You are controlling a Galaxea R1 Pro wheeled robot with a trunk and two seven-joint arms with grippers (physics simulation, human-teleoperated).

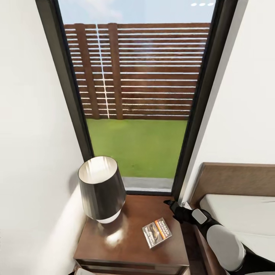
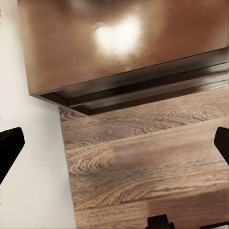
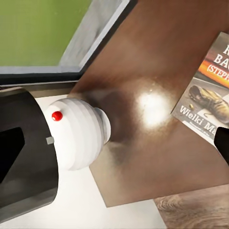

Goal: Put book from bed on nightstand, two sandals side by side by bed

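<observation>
already lying flat on the nightstand (image 1: 130, 244), the richard bachman paperback (image 1: 157, 232), cover up, near the front right corner and well apart from the black-shaded lamp (image 1: 102, 189) on its white base. also seen from the right wrist camera, book (image 3: 210, 90) on the glossy top beside the lamp base (image 3: 78, 133). so, judged from this, book step done; release and retreat the step in hand.

right fingers (image 1: 170, 204) just beyond the book toward the window (image 1: 137, 95), empty, dark tips at opposite edges of the wrist picture, so spread apart. left fingers (image 2: 9, 148) likewise spread wide and holding nothing, low by the nightstand's front edge (image 2: 143, 86) over the plank floor (image 2: 143, 167).

to do it well:
- lift the right arm straight up first, clear of the paperback, so no fingertip drags it toward the edge.
- then pull back toward the bed (image 1: 244, 214), away from the lamp; shade tall and probably easy to tip.
- keep the left arm low and clear of the drawer front while the base turns.
- leave the book as is; no nudging needed, fully supported on the top.

next, likely, a turn to look for the two blue sandals; whereabouts not to be told from here.
</observation>
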